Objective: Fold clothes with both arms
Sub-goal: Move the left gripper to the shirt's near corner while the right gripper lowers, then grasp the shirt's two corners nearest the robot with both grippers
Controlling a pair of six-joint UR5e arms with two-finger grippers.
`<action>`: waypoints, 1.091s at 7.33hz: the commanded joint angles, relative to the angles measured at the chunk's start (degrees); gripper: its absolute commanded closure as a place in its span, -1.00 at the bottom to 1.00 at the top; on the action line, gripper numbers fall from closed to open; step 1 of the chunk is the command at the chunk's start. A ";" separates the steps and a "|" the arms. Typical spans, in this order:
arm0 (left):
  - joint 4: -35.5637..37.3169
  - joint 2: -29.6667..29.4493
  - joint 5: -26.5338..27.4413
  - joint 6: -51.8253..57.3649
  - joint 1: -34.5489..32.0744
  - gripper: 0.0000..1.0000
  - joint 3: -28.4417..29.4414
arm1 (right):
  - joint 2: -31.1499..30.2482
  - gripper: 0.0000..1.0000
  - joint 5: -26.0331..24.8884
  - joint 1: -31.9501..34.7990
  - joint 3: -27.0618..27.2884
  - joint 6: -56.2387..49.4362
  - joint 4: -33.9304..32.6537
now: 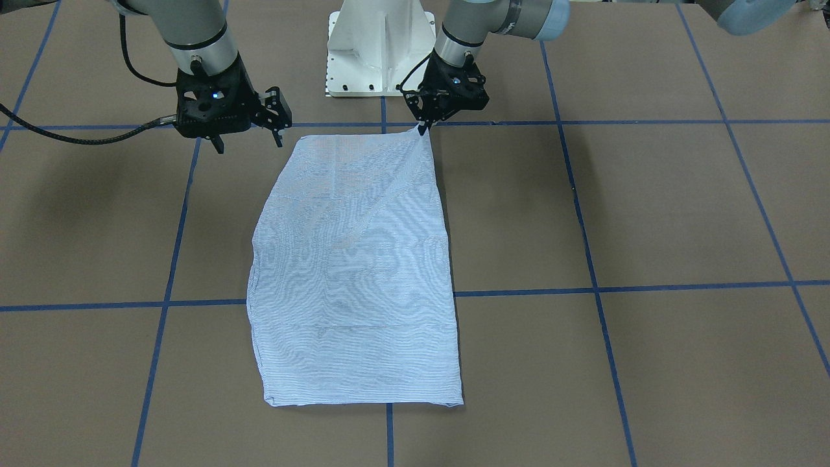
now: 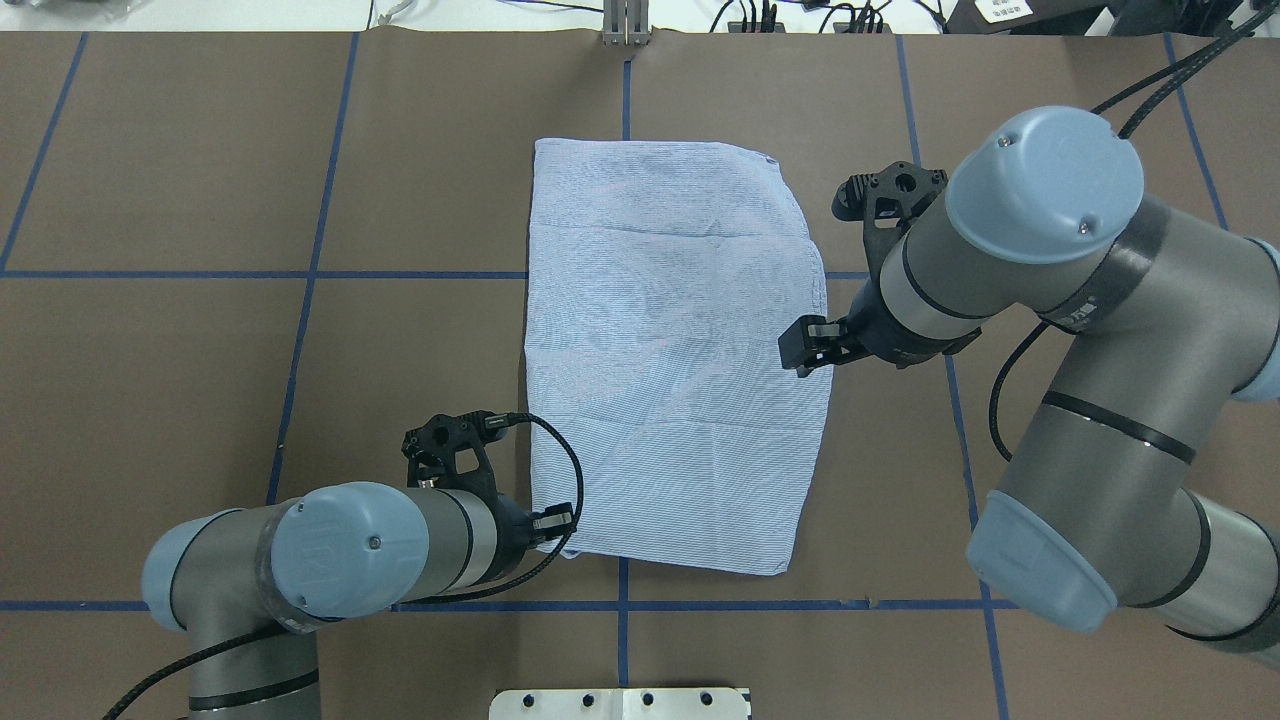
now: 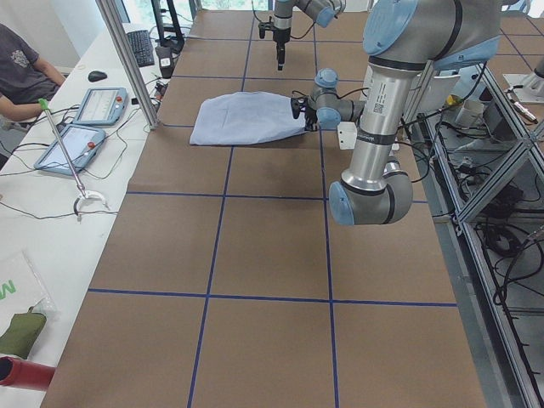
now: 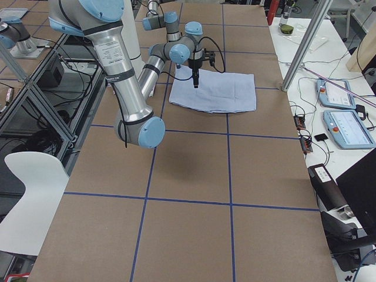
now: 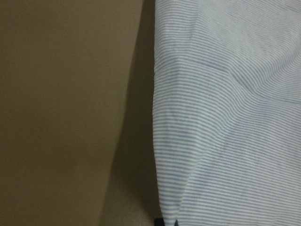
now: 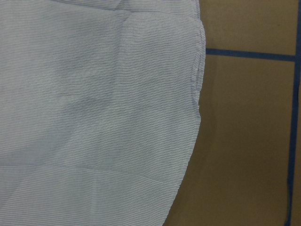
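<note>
1 shirt (image 1: 353,272): folded, flat on table (image 1: 648,207). My L gripper (image 1: 423,128): pinching shirt corner. My R gripper (image 1: 249,144): jaws apart, empty, by shirt edge.

— Where is the shirt (image 3: 251,119)?
— Flat on the brown desk (image 3: 263,255), folded to a rough rectangle, among blue tape lines.
— And the arms?
— The left arm (image 3: 378,127), large, stands nearer the camera than the shirt. The left end effector (image 3: 297,109) is at the shirt's robot-side corner; I can't tell its grip from here. The right end effector (image 3: 280,65) hangs beyond the shirt, pointing down.
— Anything else?
— Past the shirt, away from the robot: a metal post (image 3: 127,59), two tablets (image 3: 98,106) and a seated person (image 3: 21,68) at a white side table (image 3: 51,212).
</note>
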 commanded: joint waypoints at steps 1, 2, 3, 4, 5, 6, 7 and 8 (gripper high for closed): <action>0.53 -0.11 -0.40 0.73 -0.22 1.00 -0.62 | -0.61 -1.00 -3.95 -6.91 -0.35 14.81 5.11; 0.45 -0.11 -0.48 0.83 -0.22 1.00 -0.62 | -0.35 -1.00 -7.72 -11.29 -0.96 19.93 5.21; 0.45 -0.28 -0.57 0.83 -0.14 1.00 -0.62 | 0.00 -1.00 -8.37 -12.99 -2.97 23.81 5.21; 0.45 -0.29 -0.57 0.83 -0.05 1.00 -0.36 | 0.09 -1.00 -8.46 -13.88 -4.30 28.54 5.38; 0.45 -0.29 -0.57 0.83 -0.14 1.00 -0.18 | -0.25 -1.00 -8.46 -13.97 -5.44 33.20 6.86; 0.36 -0.20 -0.57 0.83 -0.14 1.00 -0.10 | -0.61 -1.00 -8.46 -13.98 -6.76 37.69 9.05; 0.36 -0.28 -0.57 0.83 -0.14 1.00 -0.09 | -0.61 -1.00 -8.99 -14.32 -8.51 39.21 10.81; 0.36 -0.29 -0.48 0.83 -0.14 1.00 -0.09 | -0.61 -1.00 -9.95 -14.85 -9.83 40.97 11.27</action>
